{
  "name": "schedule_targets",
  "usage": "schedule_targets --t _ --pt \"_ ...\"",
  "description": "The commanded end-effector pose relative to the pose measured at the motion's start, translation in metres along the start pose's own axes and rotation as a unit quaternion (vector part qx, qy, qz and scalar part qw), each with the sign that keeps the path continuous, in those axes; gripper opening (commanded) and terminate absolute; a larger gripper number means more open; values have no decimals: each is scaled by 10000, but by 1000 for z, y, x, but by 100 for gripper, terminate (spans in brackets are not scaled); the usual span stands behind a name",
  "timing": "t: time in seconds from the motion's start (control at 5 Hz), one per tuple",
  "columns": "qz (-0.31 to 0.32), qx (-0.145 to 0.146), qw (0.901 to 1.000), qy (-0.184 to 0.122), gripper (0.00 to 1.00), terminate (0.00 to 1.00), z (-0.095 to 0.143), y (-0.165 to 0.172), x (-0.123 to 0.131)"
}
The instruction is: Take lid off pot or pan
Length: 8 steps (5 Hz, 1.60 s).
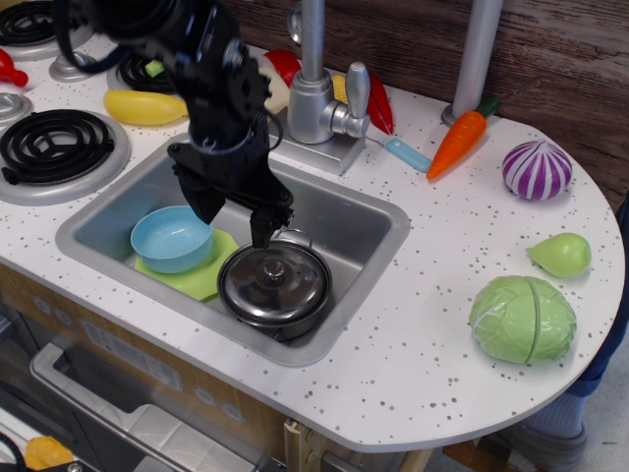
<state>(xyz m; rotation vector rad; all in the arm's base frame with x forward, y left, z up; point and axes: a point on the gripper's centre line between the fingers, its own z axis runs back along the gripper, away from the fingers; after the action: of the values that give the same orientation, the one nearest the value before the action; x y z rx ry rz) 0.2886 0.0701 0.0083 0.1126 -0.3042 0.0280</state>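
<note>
observation.image | claw (236, 218) spread, empty, over sink's (378, 218) far side | lid (272, 280) on pot (295, 322), hugging near wall

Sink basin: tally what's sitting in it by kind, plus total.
Steel pot: 1
Steel lid, on the pot: 1
Blue bowl: 1
Green plate: 1
Total: 4
The open gripper hangs over the basin.

The speckled white counter (432, 324) carries carrot (458, 141), onion (537, 169), pear (561, 254), cabbage (522, 319).
</note>
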Motion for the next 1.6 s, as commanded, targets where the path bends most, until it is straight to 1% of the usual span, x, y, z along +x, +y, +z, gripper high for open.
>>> schedule_targets --t 0.0,0.2,0.4,0.6,0.8,1.2,1.4 --pt "-18 -246 9993 -268 100 0 -14 -9 3" --pt "-85 -559 9979 -310 100 0 -25 -10 2" --pt "-99 -799 9962 -329 100 0 -27 -17 2" --pt "-113 -840 9955 -430 100 0 -35 -22 0" --pt "-86 -657 9969 -434 0 0 -38 -25 0" --pt "-158 -531 9976 -405 0 0 -36 -26 1" --pt "-251 -331 9990 -187 0 0 -20 -29 9"
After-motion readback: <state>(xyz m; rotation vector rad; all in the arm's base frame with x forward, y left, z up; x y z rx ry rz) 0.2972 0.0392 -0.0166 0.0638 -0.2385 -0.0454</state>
